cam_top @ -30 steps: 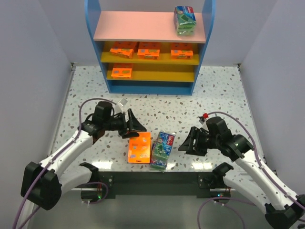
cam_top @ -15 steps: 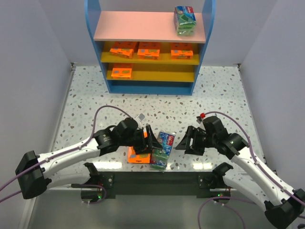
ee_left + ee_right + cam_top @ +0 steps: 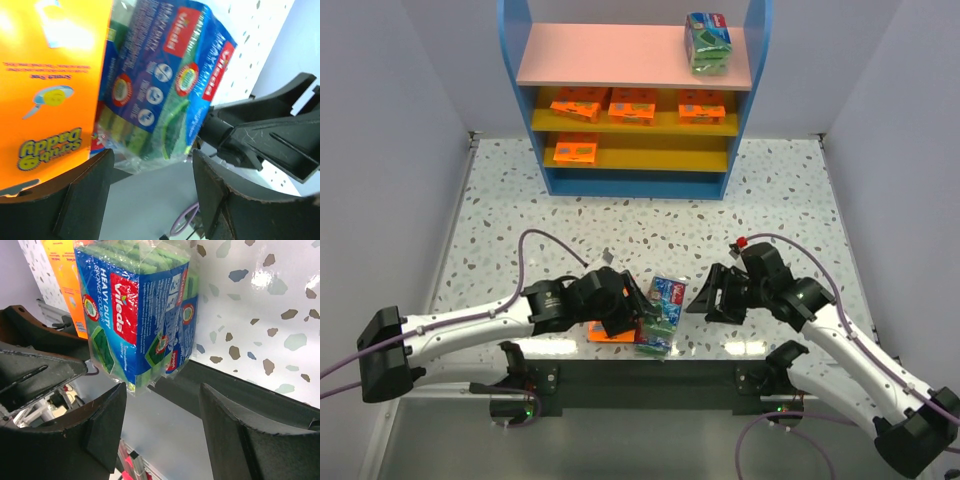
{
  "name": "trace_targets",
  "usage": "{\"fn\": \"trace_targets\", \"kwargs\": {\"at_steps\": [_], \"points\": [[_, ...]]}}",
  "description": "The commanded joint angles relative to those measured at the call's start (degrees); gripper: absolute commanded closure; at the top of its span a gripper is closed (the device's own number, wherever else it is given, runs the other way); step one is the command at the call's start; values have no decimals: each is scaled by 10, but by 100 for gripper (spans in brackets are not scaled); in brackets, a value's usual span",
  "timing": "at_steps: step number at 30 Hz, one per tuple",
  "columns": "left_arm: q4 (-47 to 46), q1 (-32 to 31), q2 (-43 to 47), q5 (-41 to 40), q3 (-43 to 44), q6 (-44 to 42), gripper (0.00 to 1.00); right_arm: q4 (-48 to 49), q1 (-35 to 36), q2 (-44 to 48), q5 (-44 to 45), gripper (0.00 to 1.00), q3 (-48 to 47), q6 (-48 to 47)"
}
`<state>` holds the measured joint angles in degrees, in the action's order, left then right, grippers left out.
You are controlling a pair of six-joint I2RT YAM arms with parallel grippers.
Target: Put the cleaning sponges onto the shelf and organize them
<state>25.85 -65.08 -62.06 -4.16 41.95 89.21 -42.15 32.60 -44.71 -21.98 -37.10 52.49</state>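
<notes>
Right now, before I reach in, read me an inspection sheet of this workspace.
Surface: speckled table, bare apart from the items below.
Job's things: the shelf holds a top green-and-blue pack on the pink board, three orange packs on the upper yellow board and a lone orange pack on the lower one. A front orange pack and a front green-and-blue pack lie side by side at the near edge.
Clutter: nothing seen.
Jaws: left jaws open, over the front green-and-blue pack; right jaws open, facing the front green-and-blue pack from its right.
Cables: purple cables loop along both arms.
Surroundings: plain pale walls on three sides.
</notes>
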Motion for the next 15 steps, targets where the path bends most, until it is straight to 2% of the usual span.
{"fn": "trace_targets", "kwargs": {"at_steps": [1, 3, 6, 9, 10, 12, 13, 14, 15], "points": [[-9, -3, -12, -36, -13, 35, 32, 35, 2, -10, -1, 37, 4, 2], [-28, -2, -28, -34, -23, 34, 35, 41, 2, -13, -3, 38, 5, 2], [-78, -2, -52, -29, -28, 32, 43, 44, 2, -15, -3, 39, 7, 2], [-102, -2, -72, -27, -28, 26, 58, 44, 2, -14, -4, 39, 5, 2], [-103, -2, -75, -28, -28, 25, 70, 44, 2, -14, -3, 40, 4, 2], [-109, -2, -72, -28, -28, 24, 83, 41, 1, -11, -3, 41, 1, 3], [-106, -2, -68, -29, -26, 19, 93, 39, 2, -10, -2, 41, -2, 3], [-101, -2, -57, -31, -24, 17, 99, 36, 2, -8, -1, 41, -5, 2], [-89, -2, -49, -35, -19, 13, 100, 29, 2, -4, 1, 41, -8, 2]]}}
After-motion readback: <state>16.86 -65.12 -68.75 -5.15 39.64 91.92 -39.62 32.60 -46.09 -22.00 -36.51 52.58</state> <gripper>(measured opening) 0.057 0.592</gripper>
